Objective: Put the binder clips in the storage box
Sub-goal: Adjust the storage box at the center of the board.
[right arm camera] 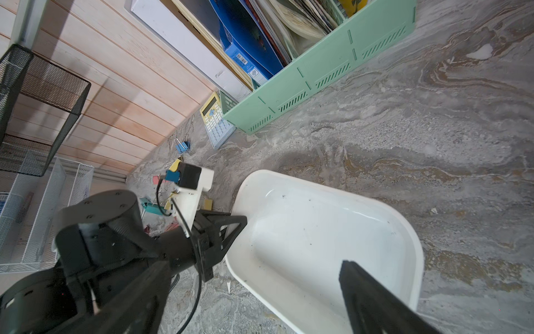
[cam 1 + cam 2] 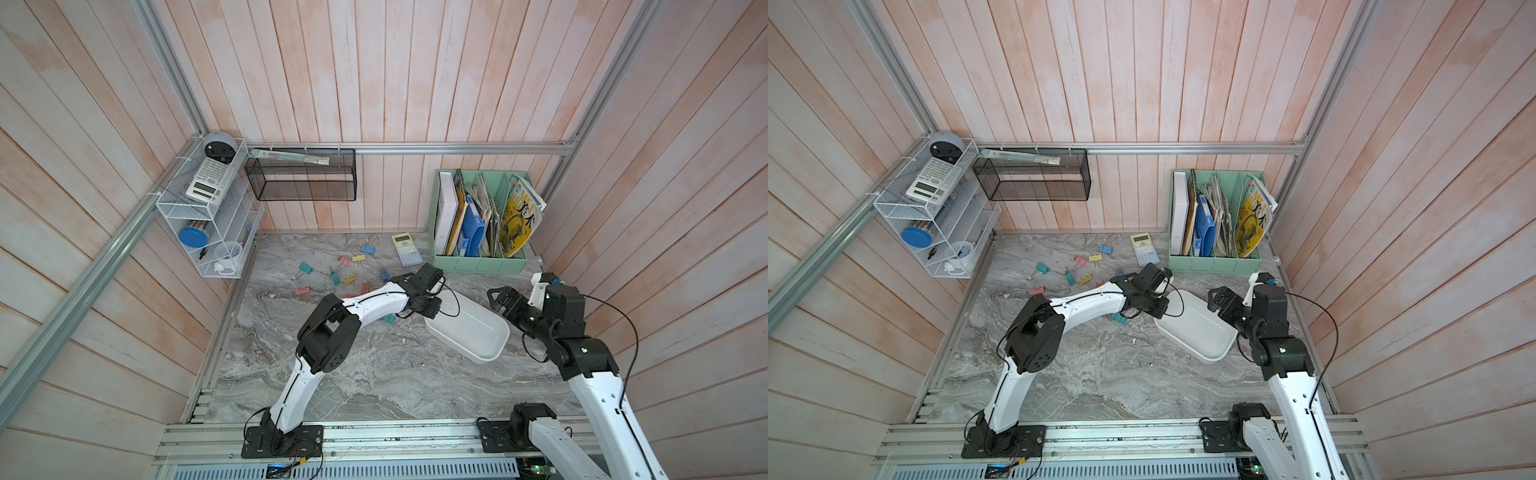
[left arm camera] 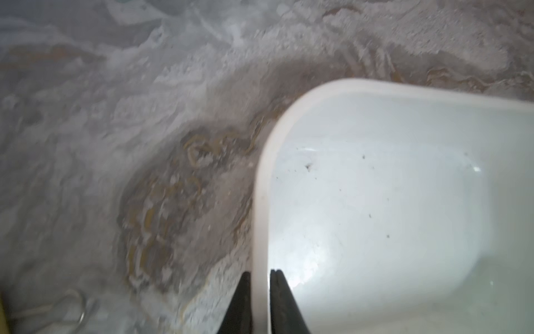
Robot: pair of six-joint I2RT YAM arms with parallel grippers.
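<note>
I have the left jaws clenched on the storage box (image 2: 473, 326): in the left wrist view the two black fingertips (image 3: 243, 303) sit tight on either side of its white rim, one outside and one inside. In both top views the box lies slantwise on the bench (image 2: 374, 374), right of centre, with the pinched corner at its upper left end. Its white floor shows a few dark specks. The right jaws are released and spread wide. They hang above the bench just off the box's upper right edge, at the end of the right arm (image 2: 557, 316), and grip nothing. The binder clips (image 2: 350, 279) are scattered on the bench up and left of the box, near the middle of the frame, all of them outside it. The left arm (image 2: 374, 305) lies straight across that patch and covers part of it. One teal clip (image 2: 389, 319) peeks out just below the forearm. A blue clip (image 2: 368, 249) lies furthest back, near the calculator (image 2: 406, 249), which lies just beside the mint-green file holder (image 2: 478, 262) above the box. A black mesh basket (image 2: 303, 176) hangs on the back wall. A white wire shelf (image 2: 199, 216) hangs in the left corner, well apart from the clips.
</note>
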